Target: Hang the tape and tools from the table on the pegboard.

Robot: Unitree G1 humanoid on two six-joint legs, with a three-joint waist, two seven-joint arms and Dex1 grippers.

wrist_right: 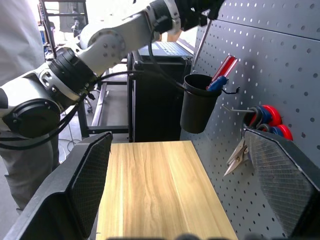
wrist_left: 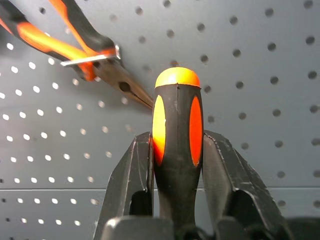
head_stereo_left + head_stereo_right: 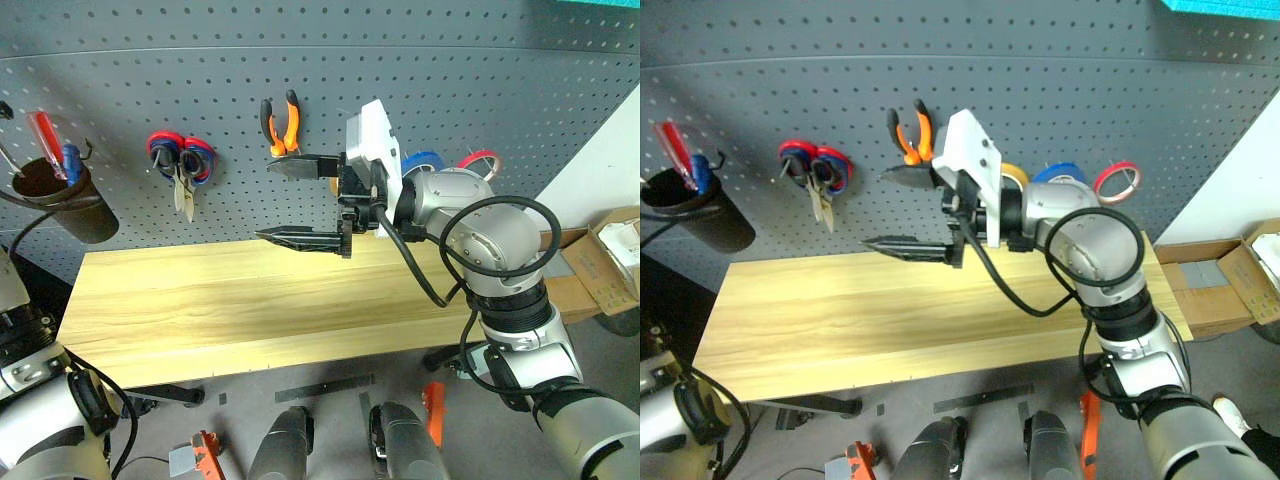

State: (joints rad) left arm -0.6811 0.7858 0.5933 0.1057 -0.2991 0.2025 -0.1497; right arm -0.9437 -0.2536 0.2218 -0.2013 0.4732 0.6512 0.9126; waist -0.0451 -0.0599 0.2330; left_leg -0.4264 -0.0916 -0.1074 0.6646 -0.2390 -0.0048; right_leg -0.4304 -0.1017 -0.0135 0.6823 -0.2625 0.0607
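Currently the left tool (image 2: pixel 177 165) is pinching the screwdriver (image 2: pixel 177 125) by its orange-and-black handle, 1 finger (image 2: pixel 127 185) on each flat side, with the rounded orange cap projecting past the fingertips toward the pegboard (image 3: pixel 450 80). Gripping low on the handle leaves the cap end free, which suits presenting the item to a holder on the board. In the left wrist view the pliers (image 2: pixel 75 50) hang just beyond the screwdriver, their handles straddling a metal hook (image 2: pixel 90 59) and the nose pointing down.

The right tool (image 3: pixel 305 200) is held level above the rear edge of the surface (image 3: pixel 250 310), its 2 fingers spread wide and holding nothing. It sits just below and beside the pliers, close to the board but, as far as can be judged, not touching it.

On the pegboard, the scissors with red and blue handles (image 3: pixel 182 160) hang on a hook left of the pliers. A black cup (image 3: pixel 62 200) further left holds a red-handled tool (image 3: pixel 45 130). The blue tape (image 3: pixel 1065 172), a yellow roll (image 3: pixel 1014 172) and a red roll (image 3: pixel 1118 178) hang to the right, partly hidden behind the right arm.

The surface top carries no items, so the screwdriver is judged to be among the last pieces to place. The black-handled scissors cannot be located.
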